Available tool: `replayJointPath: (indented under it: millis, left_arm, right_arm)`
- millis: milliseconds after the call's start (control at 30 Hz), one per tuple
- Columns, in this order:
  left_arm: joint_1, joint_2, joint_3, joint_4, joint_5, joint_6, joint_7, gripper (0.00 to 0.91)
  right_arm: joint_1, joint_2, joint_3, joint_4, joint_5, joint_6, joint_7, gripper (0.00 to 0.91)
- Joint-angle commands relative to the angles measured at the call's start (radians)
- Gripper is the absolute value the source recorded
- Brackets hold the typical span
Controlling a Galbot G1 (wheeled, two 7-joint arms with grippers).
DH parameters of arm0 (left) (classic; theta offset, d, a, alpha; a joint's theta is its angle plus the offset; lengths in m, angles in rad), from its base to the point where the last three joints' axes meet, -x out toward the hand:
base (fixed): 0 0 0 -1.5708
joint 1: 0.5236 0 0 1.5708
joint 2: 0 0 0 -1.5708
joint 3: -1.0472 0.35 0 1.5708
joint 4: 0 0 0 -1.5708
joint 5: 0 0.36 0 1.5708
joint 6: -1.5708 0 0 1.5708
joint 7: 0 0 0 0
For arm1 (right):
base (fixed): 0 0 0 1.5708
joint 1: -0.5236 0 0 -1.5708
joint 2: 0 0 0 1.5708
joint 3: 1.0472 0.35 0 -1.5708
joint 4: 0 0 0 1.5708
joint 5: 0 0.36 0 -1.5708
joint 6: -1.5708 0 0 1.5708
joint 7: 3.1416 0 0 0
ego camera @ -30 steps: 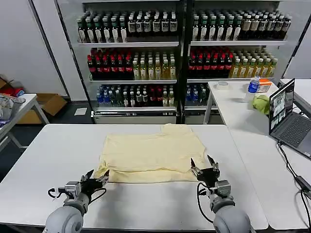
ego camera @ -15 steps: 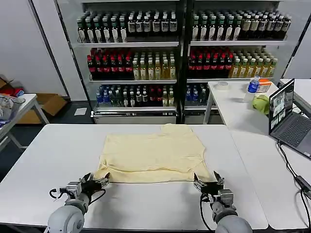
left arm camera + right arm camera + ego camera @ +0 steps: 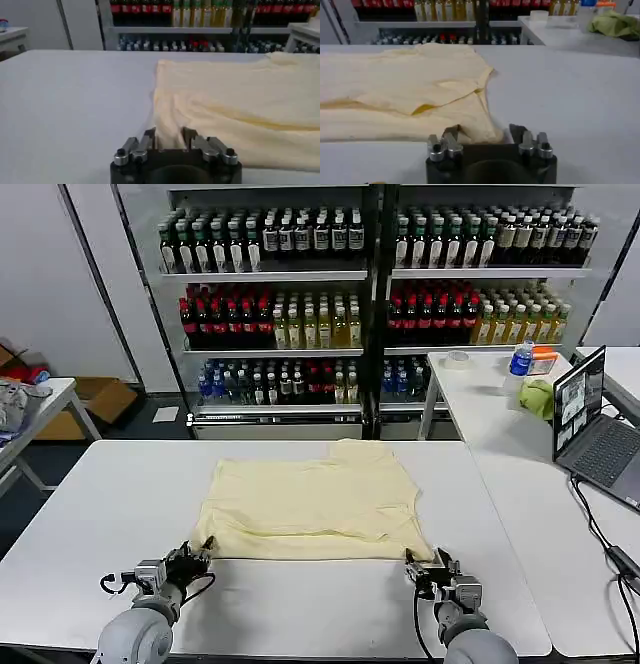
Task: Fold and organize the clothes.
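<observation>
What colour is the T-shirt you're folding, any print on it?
Plain pale yellow T-shirt, no print visible; clearest in the head view.

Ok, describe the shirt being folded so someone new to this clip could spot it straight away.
On the big white table in front of the drinks shelves, the pale yellow T-shirt lies spread flat at the centre. The left gripper and right gripper sit open at its near corners. Unlike the yellow-green cloth lump by the laptop, it is cream and smoothed out.
</observation>
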Motion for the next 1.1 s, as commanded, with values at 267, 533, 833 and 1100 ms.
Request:
replayJointPath:
  millis: [267,533,833,1100]
  left_arm:
    - [0.056,-0.001,-0.024,-0.070,-0.003,0.003,0.004,0.030]
    - [0.125,0.005,-0.040,-0.122,-0.001,0.002,0.005,0.030]
    - [0.265,-0.002,-0.094,-0.247,0.012,-0.007,0.006,0.030]
    - [0.400,-0.017,-0.148,-0.347,0.033,-0.004,0.011,0.030]
  right_arm:
    - [-0.078,-0.017,0.010,0.087,0.009,-0.007,-0.008,0.000]
    - [-0.174,-0.028,0.018,0.182,-0.021,-0.008,-0.010,0.000]
    - [-0.374,-0.052,0.050,0.331,-0.103,-0.009,-0.020,0.000]
    - [-0.529,-0.056,0.061,0.422,-0.196,-0.020,-0.015,0.000]
